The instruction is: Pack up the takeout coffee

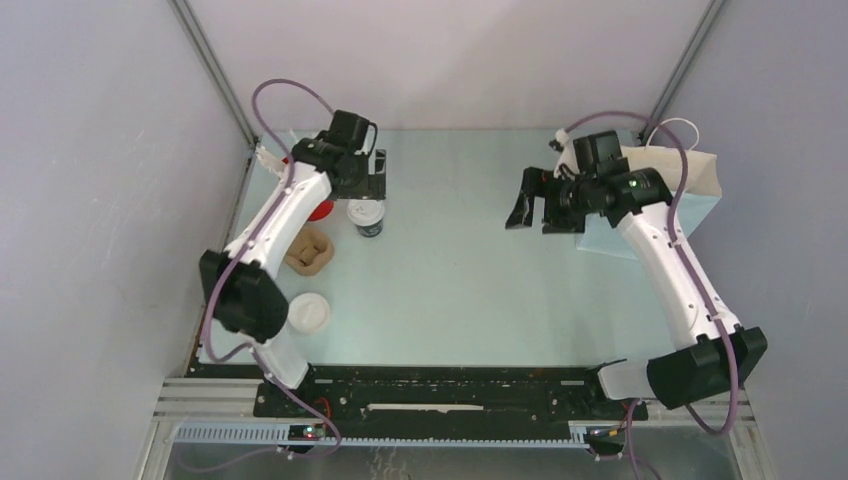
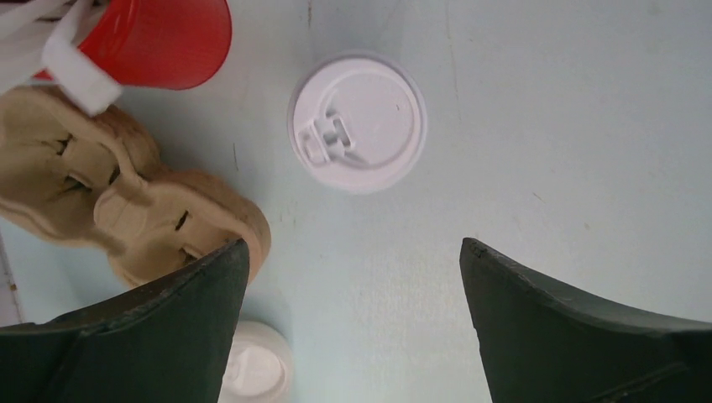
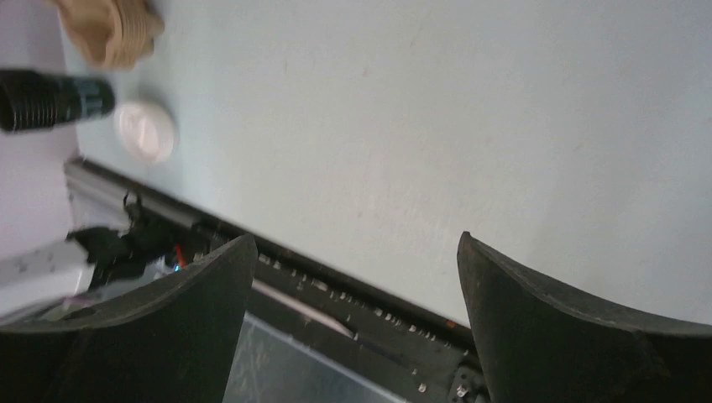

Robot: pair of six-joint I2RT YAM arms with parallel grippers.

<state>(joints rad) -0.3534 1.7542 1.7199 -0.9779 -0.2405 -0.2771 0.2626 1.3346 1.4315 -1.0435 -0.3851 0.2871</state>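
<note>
Several things crowd the left side of the pale blue-green counter [image 1: 460, 300]. Among them is a red plastic cup [image 2: 159, 42] holding white cutlery. Just beside it lies a brown moulded-pulp cup tray [image 2: 126, 210], and nearer the arm bases a round white disc [image 1: 308, 312] that could be a loose lid or a second cup; I cannot tell which.

Right of the tray stands the takeout coffee [image 1: 367, 217], a small black disposable cup under a round white plastic lid, upright and touching nothing. The left pincer [image 2: 353, 252] hangs over it with jaws spread wide, gripping nothing, the lid showing just beyond the fingertips.

The cup is probably light, with a thin wall that yields under a hard squeeze and a snap-on lid that could pop off. Whether it is filled cannot be seen. The best hold is likely across the black wall below the lid rim, gently, with the cup kept upright.

Well apart to the right, the right pincer [image 1: 535, 212] is equally wide and empty, near the white paper bag [image 1: 700, 175].
</note>
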